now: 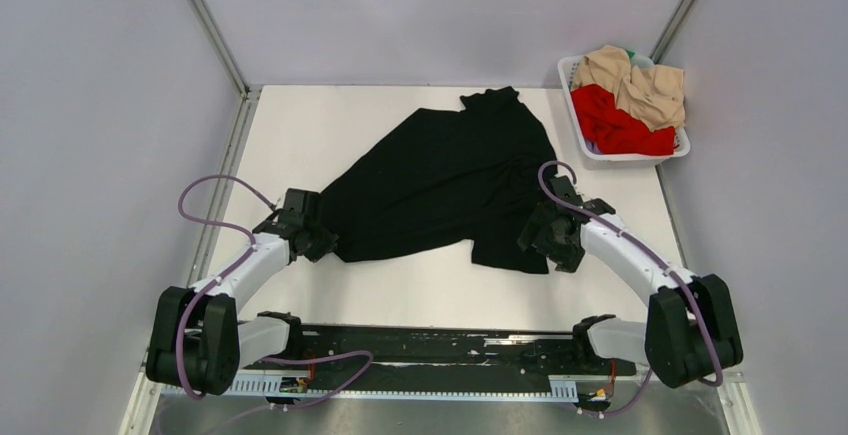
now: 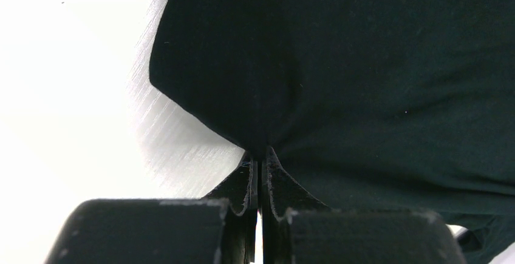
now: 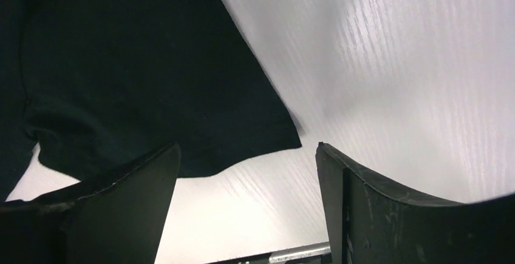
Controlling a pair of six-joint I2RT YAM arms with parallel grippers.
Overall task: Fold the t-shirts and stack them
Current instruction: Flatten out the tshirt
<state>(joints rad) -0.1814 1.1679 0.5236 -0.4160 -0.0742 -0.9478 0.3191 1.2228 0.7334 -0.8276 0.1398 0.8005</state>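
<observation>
Black t-shirt (image 1: 440, 180) lies spread mostly flat on the table (image 1: 400, 290), left gripper (image 2: 260, 155) clamped on its near-left corner, right gripper (image 3: 249, 155) wide apart over the near-right corner; risk: closing past the hem grabs nothing, and a one-sided pull bunches the cloth.

Lab cell: plain grey walls (image 1: 440, 15), white table (image 1: 400, 290).

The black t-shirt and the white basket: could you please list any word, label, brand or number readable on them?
None: no word, number or logo can be read in any view.
The black t-shirt shows plain cloth, no tag in sight.
The white basket bears no visible label.
</observation>
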